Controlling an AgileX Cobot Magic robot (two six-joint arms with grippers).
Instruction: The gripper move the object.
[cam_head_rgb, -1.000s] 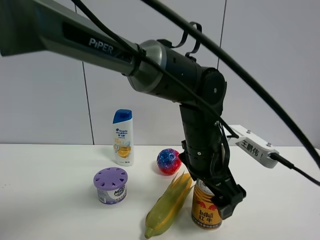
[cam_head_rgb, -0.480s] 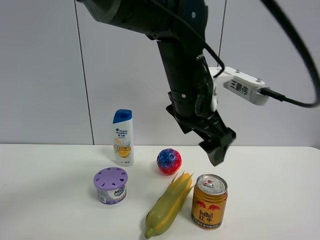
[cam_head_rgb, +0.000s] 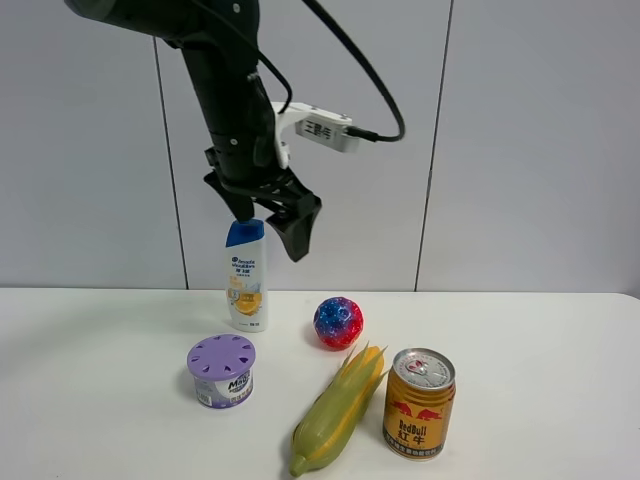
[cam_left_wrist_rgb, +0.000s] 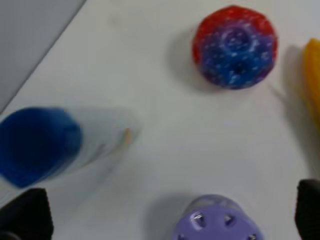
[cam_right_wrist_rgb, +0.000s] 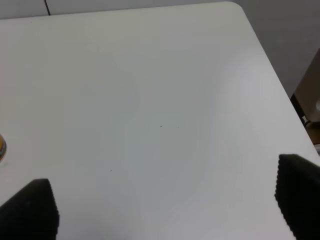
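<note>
1. While the left gripper (cam_head_rgb: 268, 212) hangs high above the white table (cam_head_rgb: 540, 350), its two black fingers are spread wide apart and hold nothing.
2. The object, a short gold can (cam_head_rgb: 419, 403) with a silver pull-tab top, stands upright on the table well below the gripper and off to its right in the high view, near the front edge.
3. Directly beneath the gripper stands a shampoo bottle (cam_head_rgb: 246, 275) with a blue cap; below and slightly in front sits a white tub with a purple lid (cam_head_rgb: 221, 371).
4. Between the gripper and the can lie a red and blue ball (cam_head_rgb: 338, 322) and a yellow corn cob (cam_head_rgb: 340, 408), which lies just beside the can.
5. The right gripper (cam_right_wrist_rgb: 165, 207) shows only in its own wrist view, fingers apart over bare table.
6. Judgement: the left gripper stands clear of the can with nothing in its grasp. To take the can again cleanly, it should descend from straight above it, fingers straddling its sides, keeping clear of the corn cob.
</note>
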